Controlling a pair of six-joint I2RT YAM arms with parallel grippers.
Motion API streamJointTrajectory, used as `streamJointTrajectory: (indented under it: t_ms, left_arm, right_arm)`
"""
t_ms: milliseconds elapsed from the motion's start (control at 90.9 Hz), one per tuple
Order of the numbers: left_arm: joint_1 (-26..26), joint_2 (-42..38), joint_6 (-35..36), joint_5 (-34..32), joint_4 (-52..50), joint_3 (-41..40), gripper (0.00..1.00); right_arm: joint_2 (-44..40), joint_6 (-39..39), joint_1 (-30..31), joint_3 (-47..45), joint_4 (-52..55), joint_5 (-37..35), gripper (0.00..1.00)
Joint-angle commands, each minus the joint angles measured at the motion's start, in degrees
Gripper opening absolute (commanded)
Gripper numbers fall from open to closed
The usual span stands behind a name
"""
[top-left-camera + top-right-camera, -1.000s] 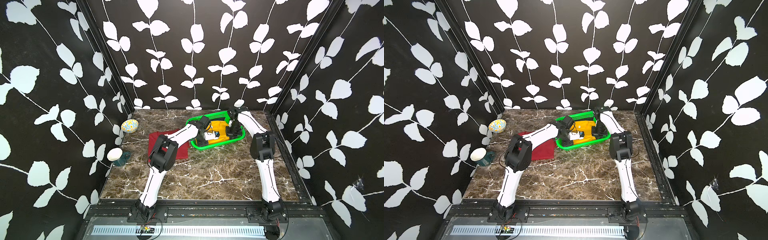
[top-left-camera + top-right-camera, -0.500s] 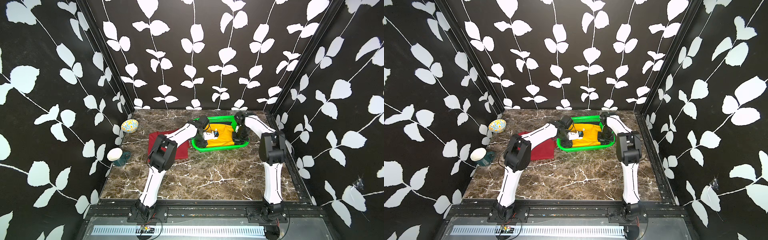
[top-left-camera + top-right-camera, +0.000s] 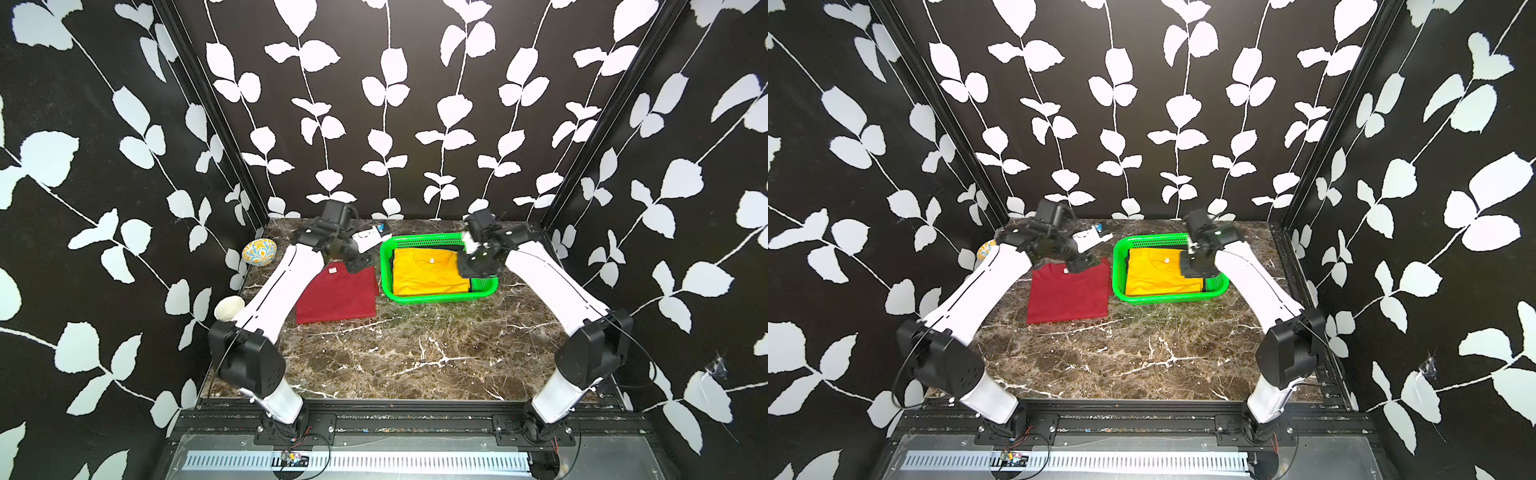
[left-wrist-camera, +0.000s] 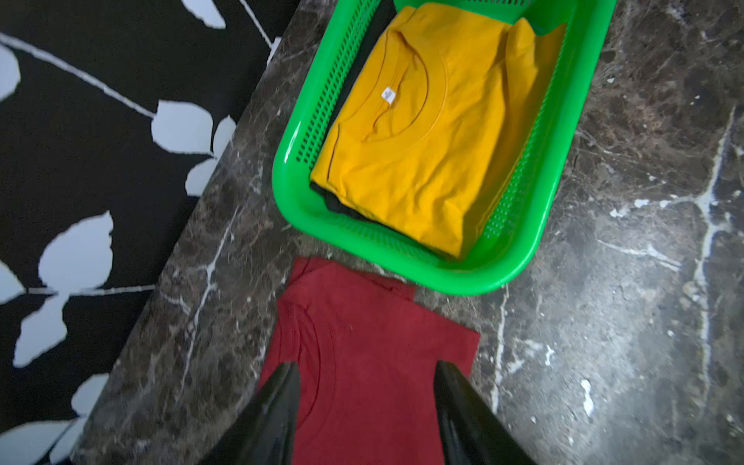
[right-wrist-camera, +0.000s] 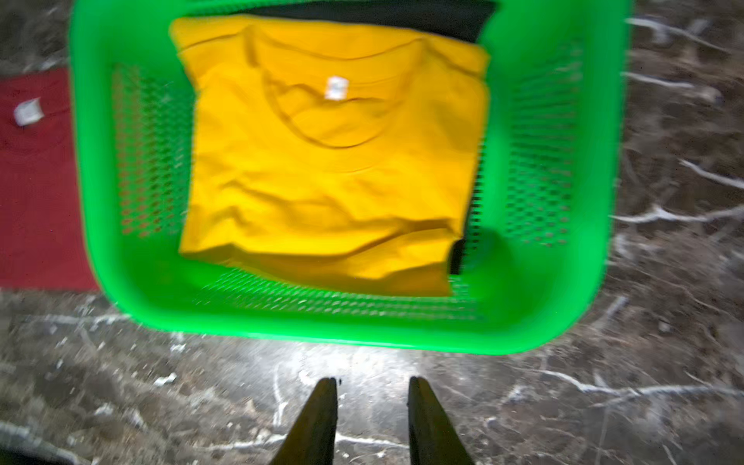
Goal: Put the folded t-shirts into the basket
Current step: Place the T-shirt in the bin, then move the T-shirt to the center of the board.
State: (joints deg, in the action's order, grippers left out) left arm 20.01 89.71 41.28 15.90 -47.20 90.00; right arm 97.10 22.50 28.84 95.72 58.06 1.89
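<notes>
The green basket [image 3: 440, 298] [image 3: 1167, 300] stands at the back right of the marble table. A golden yellow folded t-shirt [image 3: 428, 272] [image 3: 1158, 274] [image 4: 422, 133] [image 5: 330, 173] lies flat in it. The yellow one rests on a black one, of which only the edges [image 4: 336, 203] [image 5: 402, 14] show. Left of the basket the red folded t-shirt [image 3: 338, 295] [image 3: 1069, 297] [image 4: 362, 322] lies on the table. My left gripper [image 3: 357, 262] [image 4: 366, 366] hovers open over its collar end, holding nothing. My right gripper [image 3: 476, 268] [image 5: 372, 380] is open and empty at the basket's right side.
A blue-and-yellow patterned bowl [image 3: 259, 251] sits at the far left edge. Nearer on that side is a pale round object [image 3: 228, 307]. Leaf-patterned walls close in three sides.
Both grippers have opened and drawn out of the basket, the left back over the red t-shirt, the right toward the basket's right side. The yellow t-shirt stays flat in the basket, which now sits square.
</notes>
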Motion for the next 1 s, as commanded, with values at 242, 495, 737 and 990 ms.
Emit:
streamJointTrajectory:
  t_ms: [242,495,737,990]
  left_arm:
    - [-14.0,-6.8,-4.1,-3.9,6.9,-25.4,0.56]
    - [-14.9,2.5,-3.0,-16.7,19.1,-31.1,0.54]
    - [-14.7,13.5,-3.4,-22.0,25.5,-30.6,0.51]
    - [-12.5,12.6,1.6,-15.7,19.8,-32.3,0.51]
  right_arm:
    - [3.1,3.6,24.0,-3.5,-19.0,-5.0,0.35]
    - [11.1,10.4,26.7,-3.3,-20.2,-6.0,0.36]
    - [15.4,14.8,24.7,-3.3,-18.1,-16.7,0.37]
    - [17.2,16.9,15.9,-2.8,-16.7,-18.3,0.37]
